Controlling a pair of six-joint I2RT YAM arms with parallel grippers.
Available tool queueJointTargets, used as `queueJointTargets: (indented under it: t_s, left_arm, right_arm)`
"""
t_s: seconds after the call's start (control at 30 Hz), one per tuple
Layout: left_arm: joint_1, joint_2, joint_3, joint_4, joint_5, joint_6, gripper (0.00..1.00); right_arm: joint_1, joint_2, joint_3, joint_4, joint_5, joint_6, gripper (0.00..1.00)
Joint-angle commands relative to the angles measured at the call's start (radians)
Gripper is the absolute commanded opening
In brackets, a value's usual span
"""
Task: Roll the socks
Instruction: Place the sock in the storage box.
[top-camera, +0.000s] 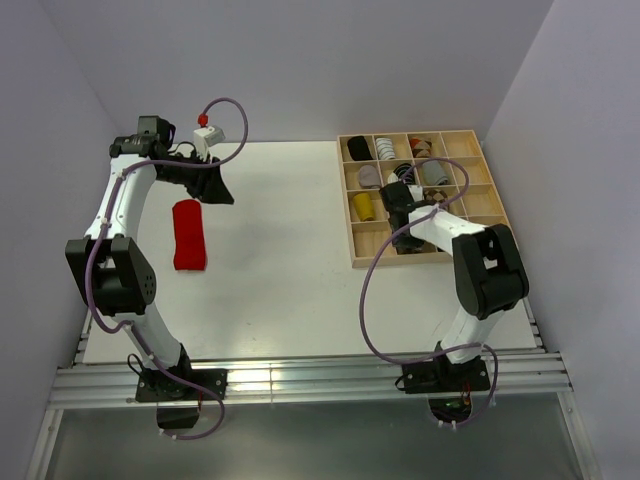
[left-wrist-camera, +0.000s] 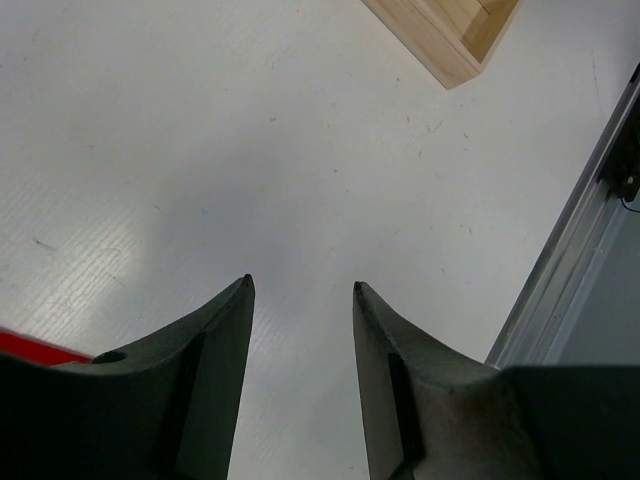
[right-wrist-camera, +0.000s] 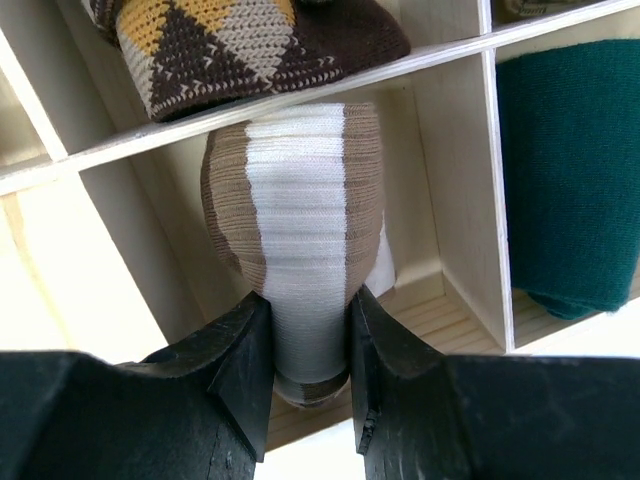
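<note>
White tabletop bears the red sock, apparently unstowed; left claw is released. Right claw grips the striped sock inside the tray, beside the teal sock.

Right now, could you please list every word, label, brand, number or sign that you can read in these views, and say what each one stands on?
None: no readable text in any view.
The brown-and-cream striped sock in the right gripper jaws shows only stripes.
The teal sock, red sock, wooden tray and table show no print.
The far bundles in the top view are too small to tell.
</note>
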Motion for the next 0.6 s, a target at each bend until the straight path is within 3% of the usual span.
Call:
queueJointTargets:
  t_s: [0.0,0.13,0.57]
  left_arm:
    - [0.001,-0.006,0.000,0.008,-0.020,-0.013,0.50]
    - [0.001,-0.020,-0.009,0.025,-0.051,-0.027,0.51]
    - [0.001,-0.054,-0.032,0.062,-0.196,-0.053,0.53]
  right_arm:
    - [-0.004,0.028,0.061,-0.061,-0.026,0.056,0.10]
    - [-0.004,-0.010,0.075,-0.086,-0.042,0.067,0.35]
    - [-0.002,-0.125,0.100,-0.173,-0.032,0.050,0.62]
